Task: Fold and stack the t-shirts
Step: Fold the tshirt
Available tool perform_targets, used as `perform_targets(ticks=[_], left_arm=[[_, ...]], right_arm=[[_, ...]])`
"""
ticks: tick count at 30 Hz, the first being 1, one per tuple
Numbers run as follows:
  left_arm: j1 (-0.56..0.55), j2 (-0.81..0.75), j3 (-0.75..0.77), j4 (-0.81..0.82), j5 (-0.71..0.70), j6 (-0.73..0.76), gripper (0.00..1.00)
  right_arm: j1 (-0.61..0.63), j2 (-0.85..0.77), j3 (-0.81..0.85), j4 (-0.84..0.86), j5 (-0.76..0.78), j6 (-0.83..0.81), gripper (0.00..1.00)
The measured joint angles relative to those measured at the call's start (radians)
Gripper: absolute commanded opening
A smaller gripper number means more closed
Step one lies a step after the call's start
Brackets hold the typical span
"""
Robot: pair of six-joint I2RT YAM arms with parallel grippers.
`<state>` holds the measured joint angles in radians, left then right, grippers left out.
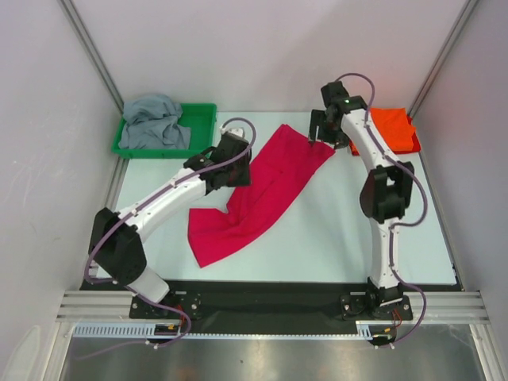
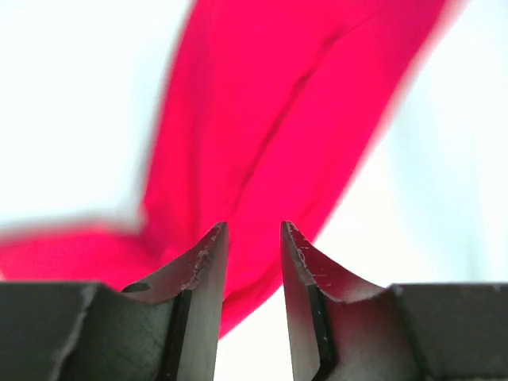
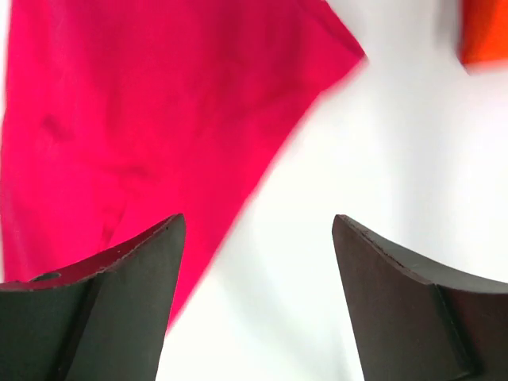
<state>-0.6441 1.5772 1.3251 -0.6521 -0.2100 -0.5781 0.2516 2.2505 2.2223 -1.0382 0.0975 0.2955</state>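
Pale table, crimson t-shirt, white walls

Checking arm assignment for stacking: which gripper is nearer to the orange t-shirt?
Right. The right gripper is beside the orange t-shirt, at the crimson t-shirt's far corner. The left gripper is across the crimson t-shirt, on the green tray's side.

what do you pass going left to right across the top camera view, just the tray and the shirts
green plastic tray holding the crumpled grey cloth t-shirt → crimson-pink cloth t-shirt → bright orange cloth t-shirt
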Motion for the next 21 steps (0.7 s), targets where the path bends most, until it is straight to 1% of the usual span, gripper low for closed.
perform_targets(ticks=[3, 5, 6, 7, 9, 11, 12, 13, 14, 15, 17, 18, 19, 21], left_arm=[[0.021, 0.028, 0.060, 0.152, 0.104, 0.076, 0.26], [0.038, 0.095, 0.131, 0.231, 0.177, 0.120, 0.26], [0.047, 0.151, 0.180, 0.289, 0.226, 0.140, 0.24], [0.053, 0.202, 0.219, 0.340, 0.271, 0.155, 0.22], [0.061, 0.303, 0.294, 0.394, 0.334, 0.171, 0.20], [0.064, 0.412, 0.384, 0.437, 0.388, 0.169, 0.20], [0.065, 0.478, 0.438, 0.463, 0.421, 0.167, 0.19], [0.065, 0.523, 0.475, 0.475, 0.442, 0.164, 0.19], [0.065, 0.579, 0.520, 0.482, 0.466, 0.160, 0.18], [0.065, 0.640, 0.568, 0.493, 0.492, 0.157, 0.19], [0.065, 0.716, 0.619, 0.496, 0.513, 0.153, 0.18], [0.066, 0.753, 0.642, 0.491, 0.521, 0.152, 0.18], [0.067, 0.783, 0.663, 0.484, 0.528, 0.151, 0.18], [0.070, 0.838, 0.696, 0.468, 0.533, 0.150, 0.18]], right_arm=[[0.005, -0.167, -0.129, -0.021, -0.018, 0.024, 0.74], [0.018, -0.314, -0.277, -0.001, -0.051, 0.046, 0.71], [0.029, -0.386, -0.352, 0.000, -0.066, 0.061, 0.70], [0.040, -0.448, -0.424, 0.013, -0.083, 0.075, 0.67], [0.073, -0.565, -0.567, 0.038, -0.124, 0.115, 0.64], [0.104, -0.649, -0.687, 0.069, -0.169, 0.154, 0.56], [0.121, -0.681, -0.742, 0.094, -0.191, 0.176, 0.54], [0.135, -0.705, -0.790, 0.107, -0.210, 0.195, 0.47], [0.149, -0.724, -0.834, 0.127, -0.225, 0.210, 0.43], [0.162, -0.740, -0.879, 0.153, -0.241, 0.229, 0.42], [0.185, -0.763, -0.952, 0.192, -0.266, 0.257, 0.41], [0.197, -0.771, -0.986, 0.212, -0.274, 0.270, 0.42], [0.214, -0.776, -1.017, 0.235, -0.278, 0.278, 0.46], [0.243, -0.778, -1.062, 0.275, -0.285, 0.290, 0.48]])
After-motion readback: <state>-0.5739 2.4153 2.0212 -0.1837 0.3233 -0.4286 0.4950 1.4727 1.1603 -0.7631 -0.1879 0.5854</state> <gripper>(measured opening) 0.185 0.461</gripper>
